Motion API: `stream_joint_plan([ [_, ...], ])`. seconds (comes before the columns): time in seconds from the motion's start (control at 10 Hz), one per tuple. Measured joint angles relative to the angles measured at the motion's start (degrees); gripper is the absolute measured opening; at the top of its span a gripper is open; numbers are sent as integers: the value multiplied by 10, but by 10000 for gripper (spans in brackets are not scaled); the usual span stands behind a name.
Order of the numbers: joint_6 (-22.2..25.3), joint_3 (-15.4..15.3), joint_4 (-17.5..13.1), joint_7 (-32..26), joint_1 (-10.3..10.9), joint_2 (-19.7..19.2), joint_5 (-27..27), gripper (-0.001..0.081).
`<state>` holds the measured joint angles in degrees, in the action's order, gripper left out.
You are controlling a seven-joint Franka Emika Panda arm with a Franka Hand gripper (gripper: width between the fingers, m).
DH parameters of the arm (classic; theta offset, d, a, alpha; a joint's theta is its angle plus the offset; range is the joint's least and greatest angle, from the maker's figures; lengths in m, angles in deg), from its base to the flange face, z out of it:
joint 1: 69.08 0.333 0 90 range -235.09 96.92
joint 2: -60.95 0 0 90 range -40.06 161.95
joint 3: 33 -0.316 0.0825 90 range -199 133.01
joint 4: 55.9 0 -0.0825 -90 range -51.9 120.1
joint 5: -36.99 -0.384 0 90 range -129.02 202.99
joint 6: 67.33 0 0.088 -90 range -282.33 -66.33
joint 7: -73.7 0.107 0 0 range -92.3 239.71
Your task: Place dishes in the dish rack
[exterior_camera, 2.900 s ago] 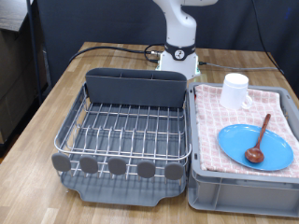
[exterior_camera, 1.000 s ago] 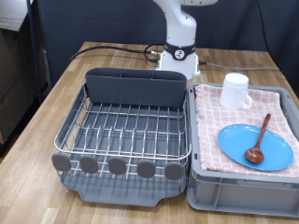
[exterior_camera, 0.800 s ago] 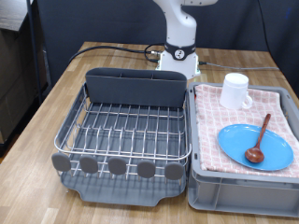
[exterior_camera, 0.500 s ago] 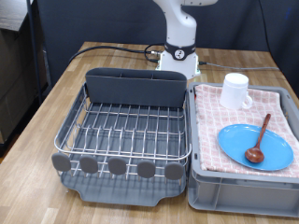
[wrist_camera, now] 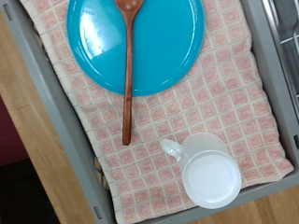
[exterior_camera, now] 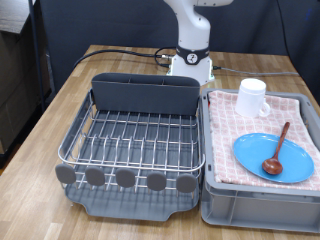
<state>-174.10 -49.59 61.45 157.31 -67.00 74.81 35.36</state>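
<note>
The light-blue plate [exterior_camera: 273, 157] lies on the pink checked cloth in the grey crate [exterior_camera: 212, 205] at the exterior view's right, with the brown wooden spoon [exterior_camera: 277, 148] resting on it. The white mug [exterior_camera: 251, 97] stands upside down on the cloth behind the plate. The dish rack [exterior_camera: 135, 140] with its wire grid, grey cutlery trough [exterior_camera: 145, 93] and row of grey discs [exterior_camera: 125, 178] holds no dishes. The wrist view looks straight down on the plate [wrist_camera: 140, 42], spoon [wrist_camera: 128, 70] and mug [wrist_camera: 206, 173]. The gripper shows in neither view; only the arm's base [exterior_camera: 190, 45] and lower links are seen.
The wooden table [exterior_camera: 60, 110] carries the rack and the crate side by side. A black cable [exterior_camera: 130, 54] runs across the table behind the rack. The crate's rim also shows in the wrist view [wrist_camera: 56, 140], with the rack's wires [wrist_camera: 285, 37] at one edge.
</note>
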Motion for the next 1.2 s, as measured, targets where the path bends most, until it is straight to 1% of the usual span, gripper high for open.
stream_joint_plan([
  [0.1,-14,-11,9,1,2,0,19,803],
  [0.2,-54,-25,29,9,4,1,39,803],
  [0.4,-138,-54,79,49,4,0,75,803],
  [0.5,-170,-64,101,62,4,-3,79,803],
  [0.6,-191,-68,116,66,4,-12,80,803],
  [0.8,-216,-68,131,68,2,-43,83,803],
  [1.0,-235,-65,135,93,-5,-82,99,803],
  [1.2,-291,-59,139,109,-6,-120,119,803],
])
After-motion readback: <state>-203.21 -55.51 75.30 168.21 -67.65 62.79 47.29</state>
